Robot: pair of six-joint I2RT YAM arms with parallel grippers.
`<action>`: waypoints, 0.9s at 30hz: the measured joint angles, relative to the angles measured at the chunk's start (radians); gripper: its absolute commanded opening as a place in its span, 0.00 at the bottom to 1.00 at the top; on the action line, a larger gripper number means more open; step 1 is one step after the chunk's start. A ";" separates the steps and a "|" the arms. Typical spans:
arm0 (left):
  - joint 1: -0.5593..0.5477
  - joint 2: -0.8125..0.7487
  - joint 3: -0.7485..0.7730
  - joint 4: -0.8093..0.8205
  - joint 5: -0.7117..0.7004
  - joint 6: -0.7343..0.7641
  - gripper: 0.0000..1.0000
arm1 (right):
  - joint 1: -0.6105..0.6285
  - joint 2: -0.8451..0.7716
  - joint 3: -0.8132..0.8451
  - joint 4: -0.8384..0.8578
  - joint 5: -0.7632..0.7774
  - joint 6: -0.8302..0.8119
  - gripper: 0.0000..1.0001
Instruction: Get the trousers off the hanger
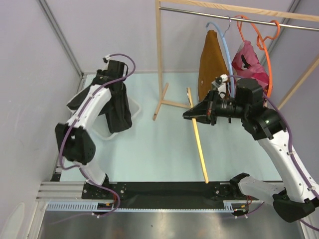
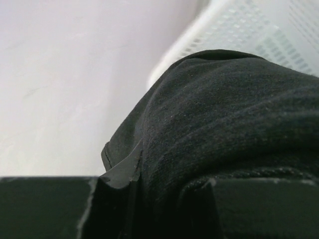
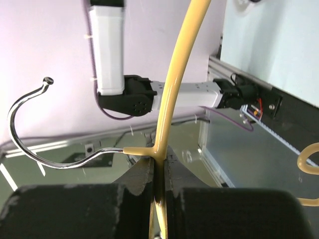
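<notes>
The black trousers (image 1: 118, 107) hang in a bunch from my left gripper (image 1: 114, 85), at the left of the table and over a white basket (image 1: 135, 107). In the left wrist view the dark fabric (image 2: 224, 114) fills the gap between the jaws, and my left gripper (image 2: 159, 194) is shut on it. My right gripper (image 1: 192, 113) is shut on the pale yellow hanger (image 1: 199, 144), which is bare and slants down toward the near edge. In the right wrist view the right gripper (image 3: 159, 169) pinches the hanger (image 3: 172, 79) at its neck. Its metal hook (image 3: 30, 104) curls to the left.
A wooden clothes rack (image 1: 158, 59) with a metal rail (image 1: 219, 14) stands at the back. On the rail hang a mustard-brown garment (image 1: 212, 62) on a light blue hanger (image 1: 225, 40) and a pink patterned garment (image 1: 246, 62) on an orange hanger (image 1: 266, 55). The perforated white basket wall (image 2: 259, 30) lies just behind the trousers.
</notes>
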 measured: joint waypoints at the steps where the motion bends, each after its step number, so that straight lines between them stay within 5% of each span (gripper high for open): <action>1: 0.007 0.050 -0.003 0.019 0.011 -0.008 0.00 | -0.026 0.000 -0.002 0.000 -0.015 -0.002 0.00; 10: 0.041 0.169 -0.035 -0.003 0.209 -0.170 0.04 | -0.116 0.000 -0.004 0.027 -0.072 -0.010 0.00; 12: 0.041 0.169 -0.042 -0.010 0.282 -0.209 0.13 | -0.116 0.000 -0.005 0.039 -0.074 -0.009 0.00; 13: 0.041 0.169 -0.050 -0.012 0.317 -0.225 0.28 | -0.116 0.000 -0.006 0.047 -0.076 -0.008 0.00; 15: 0.042 0.169 -0.063 -0.024 0.373 -0.255 0.39 | -0.116 0.000 -0.010 0.061 -0.076 -0.002 0.00; 22: 0.080 0.100 -0.078 -0.079 0.507 -0.345 1.00 | -0.116 -0.026 -0.033 0.095 -0.076 0.030 0.00; 27: 0.093 0.000 -0.020 -0.165 0.549 -0.430 1.00 | -0.116 -0.047 -0.043 0.108 -0.080 0.043 0.00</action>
